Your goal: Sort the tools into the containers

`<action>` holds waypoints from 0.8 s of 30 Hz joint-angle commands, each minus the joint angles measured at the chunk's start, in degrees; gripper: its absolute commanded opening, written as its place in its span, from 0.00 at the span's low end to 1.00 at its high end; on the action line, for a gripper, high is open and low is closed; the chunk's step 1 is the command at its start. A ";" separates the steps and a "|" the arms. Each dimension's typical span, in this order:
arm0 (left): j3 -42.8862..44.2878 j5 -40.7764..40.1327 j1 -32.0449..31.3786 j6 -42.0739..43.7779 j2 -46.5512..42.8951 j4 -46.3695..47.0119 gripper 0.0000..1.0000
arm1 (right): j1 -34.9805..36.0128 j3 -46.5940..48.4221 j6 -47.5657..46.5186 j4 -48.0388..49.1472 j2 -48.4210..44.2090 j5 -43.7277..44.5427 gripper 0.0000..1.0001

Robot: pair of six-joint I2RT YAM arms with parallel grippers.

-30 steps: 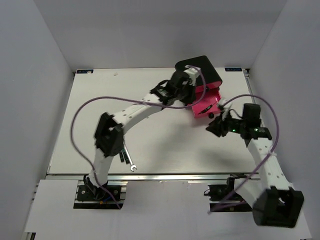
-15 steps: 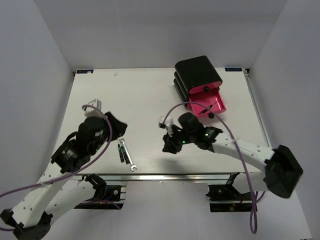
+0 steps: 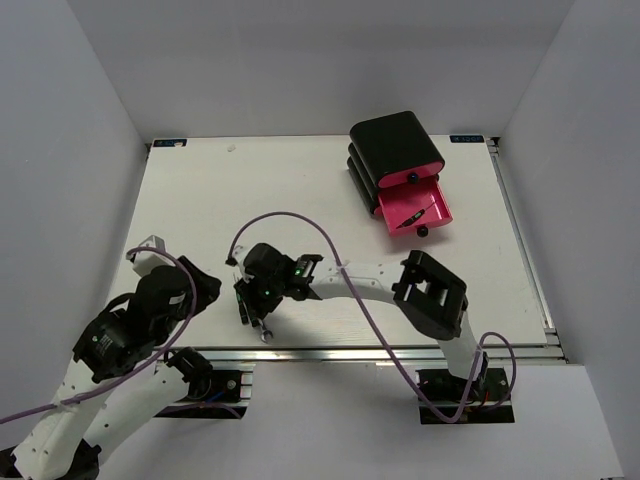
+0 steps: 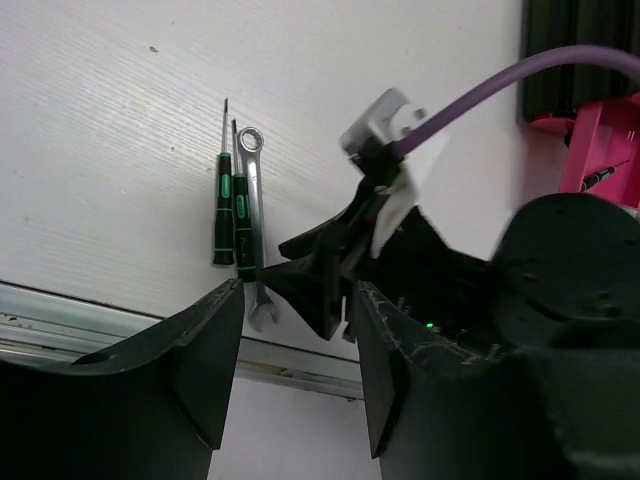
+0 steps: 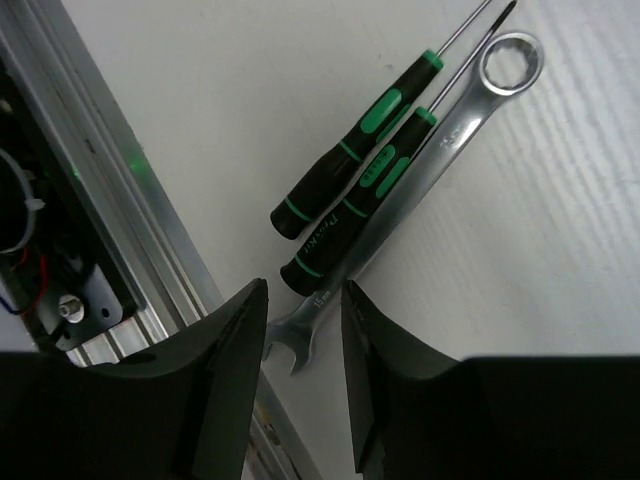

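Note:
Two screwdrivers [image 5: 352, 152] with black and green handles lie side by side on the table, and a silver wrench [image 5: 425, 165] lies against them. My right gripper [image 5: 303, 345] hovers open just above them, the wrench's open end showing between its fingertips. In the top view the right gripper [image 3: 257, 303] covers most of these tools; the wrench end [image 3: 265, 335] and parts of the screwdrivers show. My left gripper [image 4: 295, 375] is open and empty near the table's front edge, left of the tools [image 4: 240, 225]. The black drawer stack [image 3: 395, 148] stands at the back right. Its pink drawer [image 3: 412, 208] is pulled out, with a screwdriver [image 3: 421, 214] in it.
The metal rail [image 5: 130, 230] of the table's front edge runs close beside the tools. The right arm's elbow [image 3: 432, 290] and purple cable [image 3: 290, 218] stretch across the table's near middle. White walls enclose the table on three sides.
The left arm pulled back from the drawers to the near left and its gripper opened. The right arm swung left from the drawer to above the tools on the table.

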 commanded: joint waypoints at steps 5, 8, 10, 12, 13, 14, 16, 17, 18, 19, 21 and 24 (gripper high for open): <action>2.04 -2.19 -0.15 -0.10 -1.44 -3.78 0.58 | 1.10 5.95 3.63 -1.07 5.46 6.15 0.37; 1.86 -1.76 -0.15 -0.54 -1.96 -4.13 0.58 | 1.10 7.53 3.37 -0.80 7.40 8.08 0.36; 1.95 -1.67 -0.15 -0.71 -2.05 -4.39 0.58 | 1.10 8.15 3.19 -0.71 8.02 8.43 0.36; 1.95 -1.58 -0.15 -0.71 -2.05 -4.92 0.58 | 1.10 8.50 3.19 -0.54 8.29 8.26 0.36; 1.95 -1.49 -0.15 -0.89 -2.14 -5.10 0.58 | 1.10 8.59 3.19 -0.54 8.29 8.17 0.36; 1.95 -1.49 -0.15 -0.89 -2.23 -5.10 0.58 | 1.10 8.50 3.36 -0.54 8.37 8.17 0.36; 1.69 -1.23 -0.15 -0.98 -2.49 -5.01 0.58 | 1.19 8.33 3.28 -0.45 8.38 8.26 0.36; 1.51 -1.23 -0.15 -0.89 -2.67 -4.92 0.58 | 1.36 8.15 3.36 -0.28 8.38 8.35 0.36; 1.34 -1.05 -0.15 -1.06 -2.84 -4.83 0.58 | 1.36 7.98 3.28 -0.28 8.38 8.52 0.36; 1.25 -0.88 -0.06 -1.06 -2.84 -4.75 0.58 | 1.62 7.80 3.19 -0.28 8.46 8.61 0.36; 1.25 -0.70 -0.06 -1.15 -2.93 -4.75 0.58 | 2.06 7.62 3.10 -0.19 8.55 8.61 0.36; 1.25 -0.44 -0.15 -1.24 -3.11 -4.83 0.58 | 2.86 7.62 2.66 -0.01 8.90 9.66 0.36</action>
